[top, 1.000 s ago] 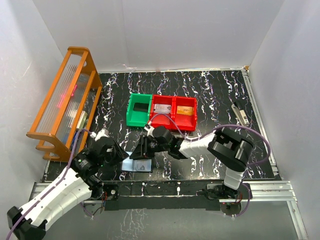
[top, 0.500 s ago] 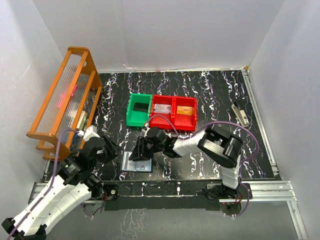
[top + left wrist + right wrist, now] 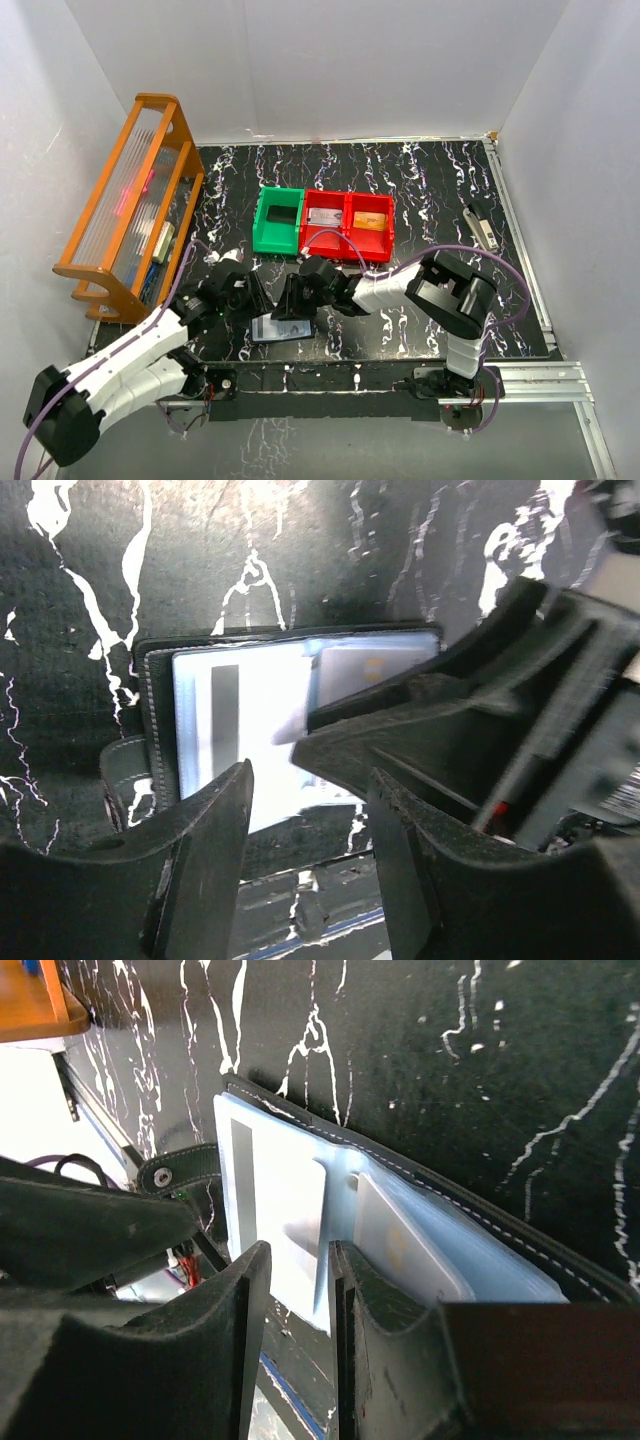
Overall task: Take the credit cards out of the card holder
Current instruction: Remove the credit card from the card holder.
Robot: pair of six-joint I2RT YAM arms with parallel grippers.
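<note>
The card holder (image 3: 272,330) lies open on the black marbled table near its front edge, light-blue panels up. In the right wrist view the card holder (image 3: 450,1205) shows a white card with a grey stripe (image 3: 285,1195) in one panel and a pale card (image 3: 410,1250) in the other. My right gripper (image 3: 298,1300) hovers over the fold between the panels, jaws a narrow gap apart, nothing between them. My left gripper (image 3: 305,860) is open and empty at the holder's (image 3: 250,730) near edge. In the top view both grippers, left (image 3: 248,297) and right (image 3: 295,303), crowd over the holder.
A green bin (image 3: 262,222) holds a black card (image 3: 281,213). Joined red bins (image 3: 346,203) hold a silver card (image 3: 323,216) and an orange card (image 3: 369,221). An orange rack (image 3: 125,210) stands at the left. A small grey object (image 3: 481,228) lies far right.
My left arm has swung in from the left to the holder's left edge. The holder has shifted slightly. My right gripper has stayed over it.
</note>
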